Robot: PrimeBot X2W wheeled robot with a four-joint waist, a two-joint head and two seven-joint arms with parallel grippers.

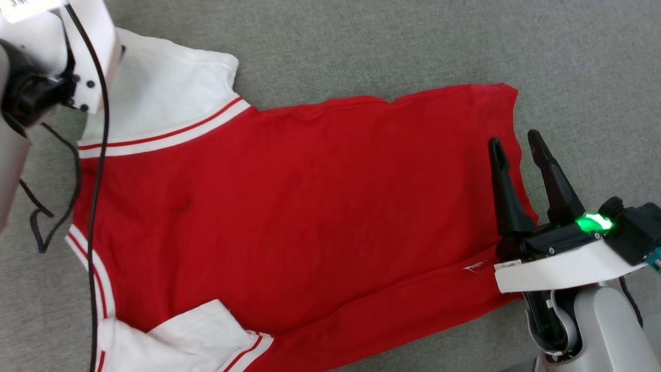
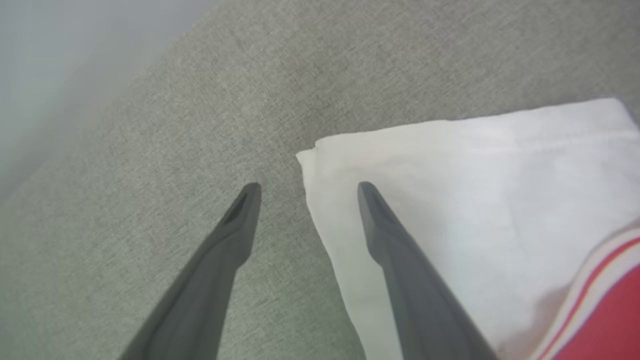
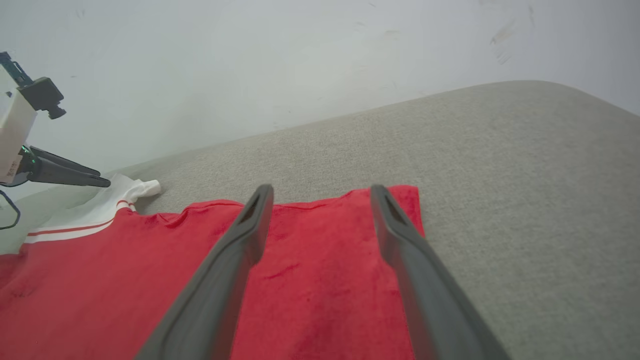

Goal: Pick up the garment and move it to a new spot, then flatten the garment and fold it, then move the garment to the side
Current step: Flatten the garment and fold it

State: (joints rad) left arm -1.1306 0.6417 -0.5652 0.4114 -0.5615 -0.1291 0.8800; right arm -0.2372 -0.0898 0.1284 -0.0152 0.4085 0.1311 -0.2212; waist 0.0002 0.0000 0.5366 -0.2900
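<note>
Item: grey woven-fabric surface point(image 1: 361, 46), spread left to right. Item: pale, faintly scuffed wall point(image 3: 250, 60), stood beyond its far edge.

Garment point(image 1: 289, 206) partly folded on grey cloth point(image 1: 361, 46) (red back up); right gripper point(image 1: 514, 138) agape over its edge.

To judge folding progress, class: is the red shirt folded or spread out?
Partly folded: the garment lies flat at full length on the grey surface, near side and its white sleeve folded in, far sleeve out.
</note>
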